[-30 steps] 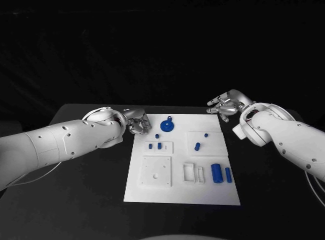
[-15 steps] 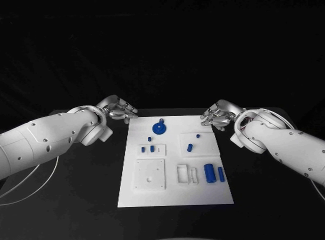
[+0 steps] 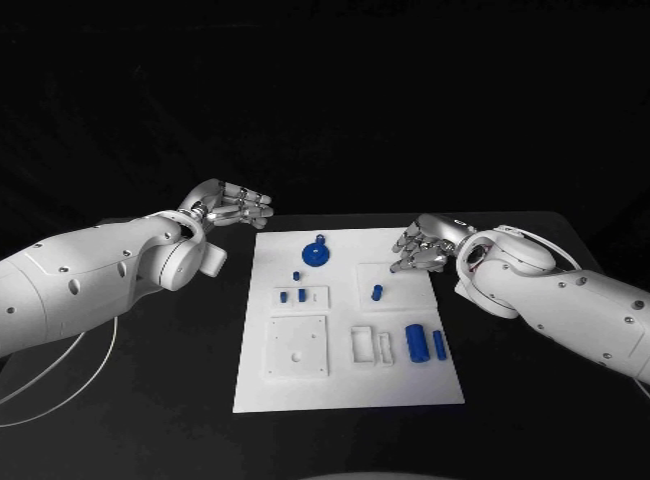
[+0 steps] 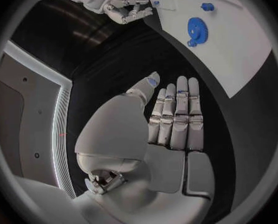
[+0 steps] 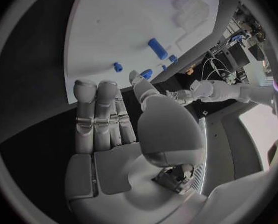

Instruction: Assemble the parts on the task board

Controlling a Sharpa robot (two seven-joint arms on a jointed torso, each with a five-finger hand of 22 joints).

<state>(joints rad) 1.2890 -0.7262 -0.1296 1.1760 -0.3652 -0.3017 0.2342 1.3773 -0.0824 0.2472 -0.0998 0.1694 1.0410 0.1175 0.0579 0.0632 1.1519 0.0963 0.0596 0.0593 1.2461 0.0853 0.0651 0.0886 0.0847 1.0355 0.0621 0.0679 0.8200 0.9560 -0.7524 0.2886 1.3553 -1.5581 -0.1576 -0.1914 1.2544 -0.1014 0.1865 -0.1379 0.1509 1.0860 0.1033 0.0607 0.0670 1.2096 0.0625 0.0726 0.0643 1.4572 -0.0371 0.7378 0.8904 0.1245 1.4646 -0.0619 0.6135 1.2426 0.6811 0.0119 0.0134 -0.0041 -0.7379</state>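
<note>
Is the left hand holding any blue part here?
No. In the left wrist view the left hand lies flat with straight fingers over the black table, holding nothing.

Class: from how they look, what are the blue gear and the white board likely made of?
Blue gear: probably plastic, with a uniform saturated colour, matte, no metallic glint. White board: likely matte plastic or a painted plate, flat and evenly white with raised moulded-looking blocks; the pictures cannot settle which.
</note>
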